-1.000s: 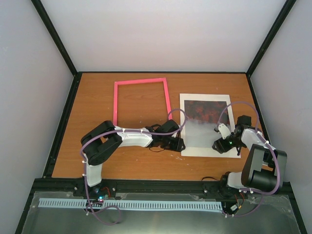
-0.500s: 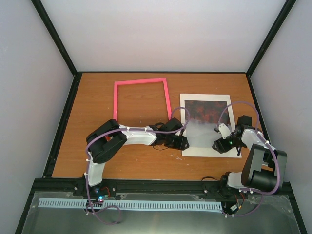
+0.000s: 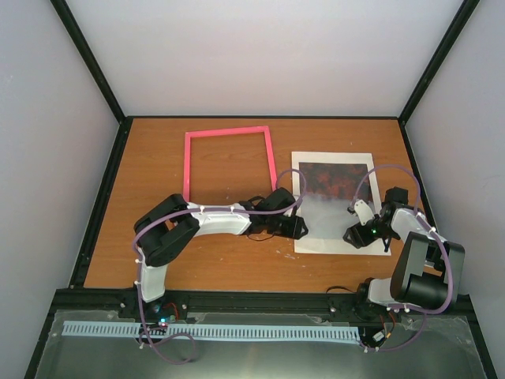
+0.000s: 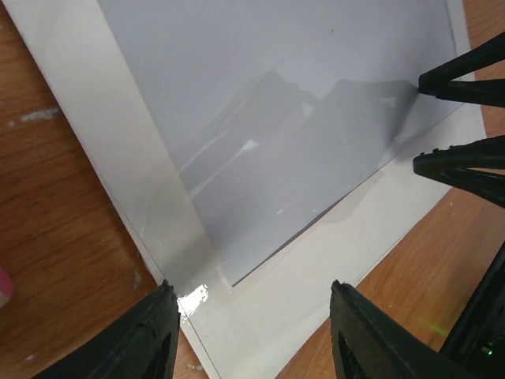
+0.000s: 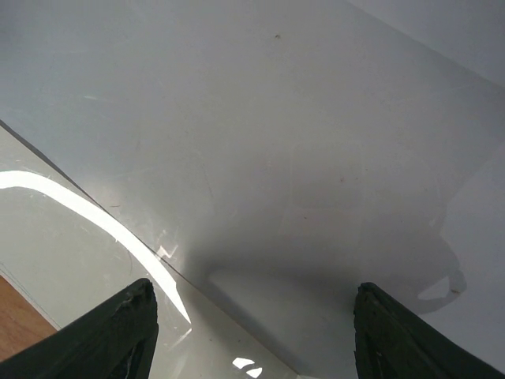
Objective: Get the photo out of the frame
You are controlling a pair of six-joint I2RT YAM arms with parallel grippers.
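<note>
The pink frame (image 3: pixel 229 131) lies flat at the table's back left, with bare wood showing through it. The photo (image 3: pixel 335 189), dark red-black at its far end and pale grey near me, lies to its right on a white mat sheet (image 3: pixel 335 245). My left gripper (image 3: pixel 300 229) is open and low over the sheet's near-left corner; in the left wrist view (image 4: pixel 252 288) its jaws straddle the white mat (image 4: pixel 316 276) below the photo (image 4: pixel 260 95). My right gripper (image 3: pixel 354 234) is open over the photo's pale near-right part (image 5: pixel 260 134), holding nothing.
The right gripper's black fingers (image 4: pixel 465 79) show at the right edge of the left wrist view. The enclosure's black rails and pale walls border the table (image 3: pixel 109 270). A glossy glare streak (image 5: pixel 87 213) lies on the sheet.
My left gripper has moved a little to the right, onto the near-left corner of the white sheet. The right arm, the photo and the frame have not moved.
</note>
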